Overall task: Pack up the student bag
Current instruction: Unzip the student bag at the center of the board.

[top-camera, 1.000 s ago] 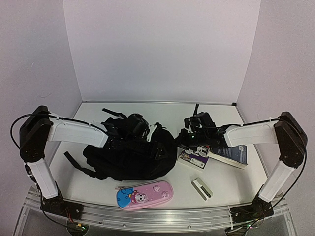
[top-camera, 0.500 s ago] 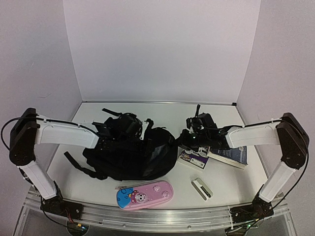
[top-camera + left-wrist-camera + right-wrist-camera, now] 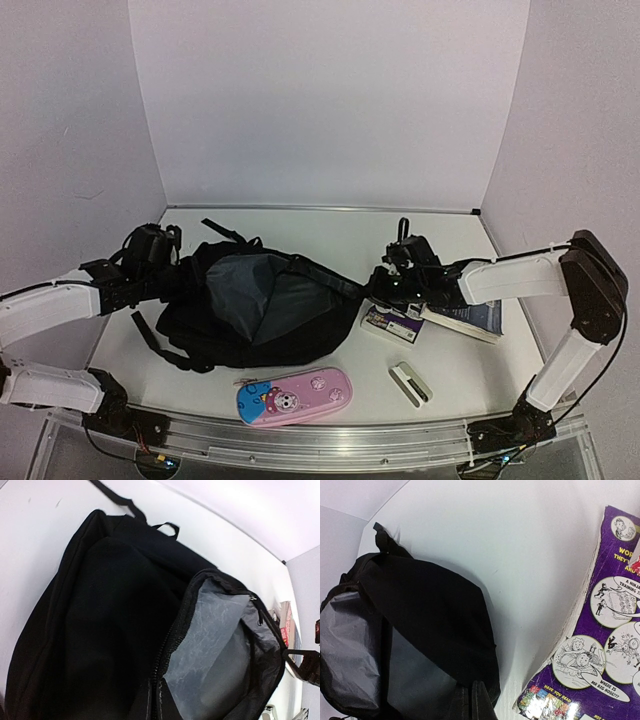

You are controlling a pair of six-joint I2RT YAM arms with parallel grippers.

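The student bag (image 3: 250, 325) lies on its side on the left half of the white surface (image 3: 330, 240), a bit left of centre, and it's easily the biggest thing there. It's black soft fabric, kind of slumped and floppy. The main compartment is pulled wide open, so you get a big patch of wrinkly grey lining (image 3: 262, 290). From the left wrist view the zipper (image 3: 172, 640) runs along the edge of that opening, with a small carry loop (image 3: 167, 526) at the far end of the bag. One black strap (image 3: 158, 338) trails out on the near left side and another (image 3: 225, 230) pokes out at the back.

The left hand (image 3: 183, 270) is at the bag's left rim, closed tight, and it looks clamped on the fabric there. Its own fingertips show at the bottom of its wrist view, on the bag's zipper edge. The right hand (image 3: 374, 290) is also fully closed and pinches the bag's right-hand edge. The right wrist view shows black fabric running right up to it. So the bag is stretched between the two hands with the mouth gaping.

A purple comic-style book (image 3: 600, 645) sits just right of the bag, near the right hand. A pink-and-blue pencil case (image 3: 293, 396) lies in front of the bag near the front edge, close to it, though I can't tell if they touch.
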